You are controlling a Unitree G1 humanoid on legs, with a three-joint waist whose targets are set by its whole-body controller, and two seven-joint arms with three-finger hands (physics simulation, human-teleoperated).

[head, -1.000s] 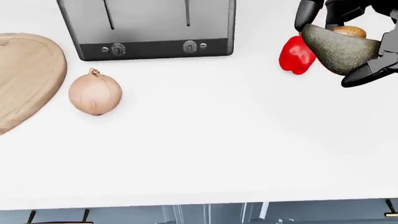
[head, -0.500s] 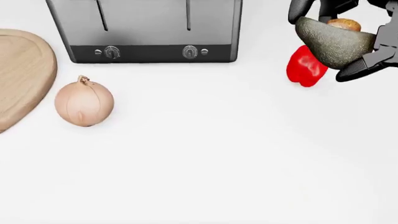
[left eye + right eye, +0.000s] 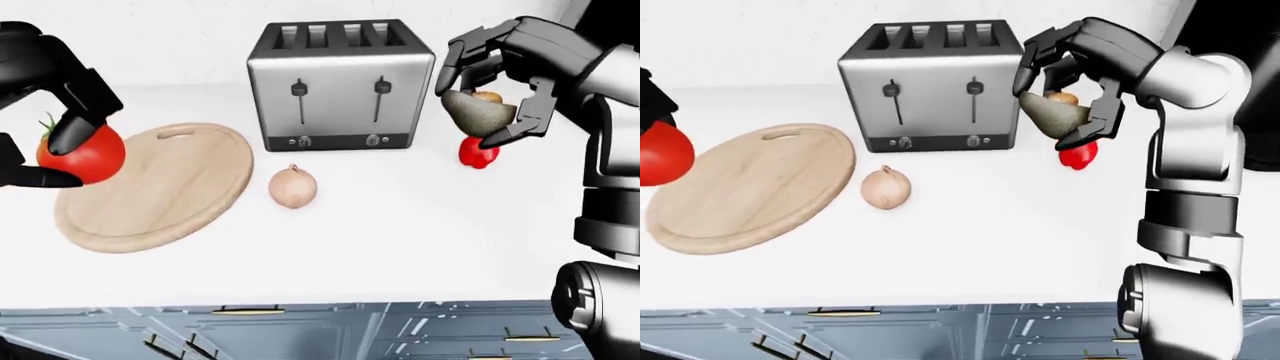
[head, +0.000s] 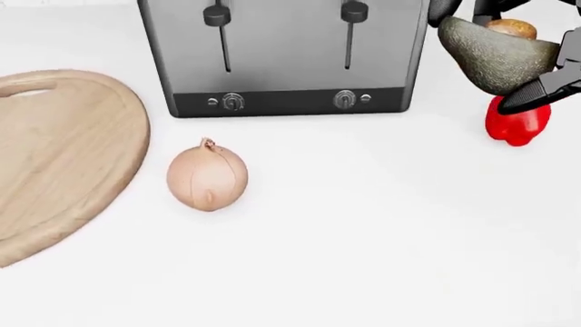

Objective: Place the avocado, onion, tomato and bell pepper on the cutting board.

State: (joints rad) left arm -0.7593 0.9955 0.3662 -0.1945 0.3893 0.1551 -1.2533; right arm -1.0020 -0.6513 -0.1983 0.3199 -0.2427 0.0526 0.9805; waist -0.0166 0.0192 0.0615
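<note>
So both hands are loaded at once here. The left hand (image 3: 50, 142) is clamped around the tomato (image 3: 82, 154), holding it in the air at about 9 o'clock off the cutting board (image 3: 160, 184), right by the board's left edge in the left-eye view. The right hand (image 3: 495, 86) has its fingers wrapped around the avocado (image 4: 495, 54), a halved one with the pit showing, up off the desk (image 3: 400, 225) at 3 o'clock from the toaster (image 3: 340, 82).

What's changed: the whole head view has slid compared with half a second back, so toaster, onion (image 4: 207, 175) and board all sit further right and lower. That's the camera moving, not the stuff. The avocado has shifted left relative to the bell pepper (image 4: 517, 126), which sits on the desk just under it.

Nothing's on the board yet. The onion lies loose between board and toaster. My guess is the tomato goes down first since it's closest.
</note>
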